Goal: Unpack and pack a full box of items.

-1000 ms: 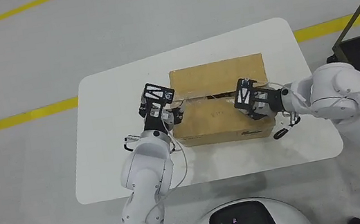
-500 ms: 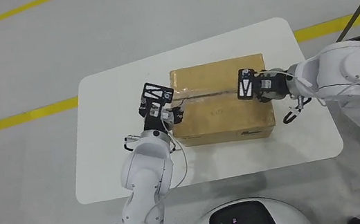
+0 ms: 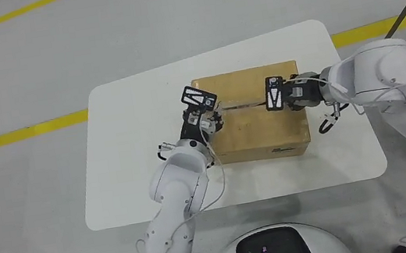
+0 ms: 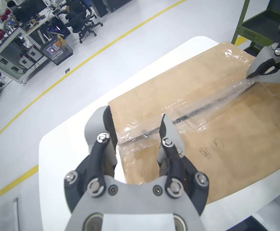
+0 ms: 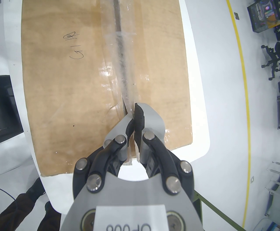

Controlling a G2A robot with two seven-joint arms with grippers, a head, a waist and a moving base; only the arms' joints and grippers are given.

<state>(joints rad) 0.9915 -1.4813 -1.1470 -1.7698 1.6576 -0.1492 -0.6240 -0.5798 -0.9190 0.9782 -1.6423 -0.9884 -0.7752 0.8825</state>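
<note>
The table (image 3: 128, 153) carries the closed box (image 3: 251, 131) flat, nearer its right edge, where both arms reach the top seam. Clear tape (image 4: 210, 102) seals that seam. The right gripper (image 5: 133, 122) is pinched tight on the tape's lifted end, apparently to peel it. The left gripper (image 4: 135, 129), jaws wide, straddles the seam's opposite end, though what it is there to do can't be told. A pen scribble (image 4: 212, 148) on the near flap reads roughly "G1R".

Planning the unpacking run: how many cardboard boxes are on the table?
1: the cardboard box lies on the white table, toward its right side, flaps closed under clear tape.
</note>
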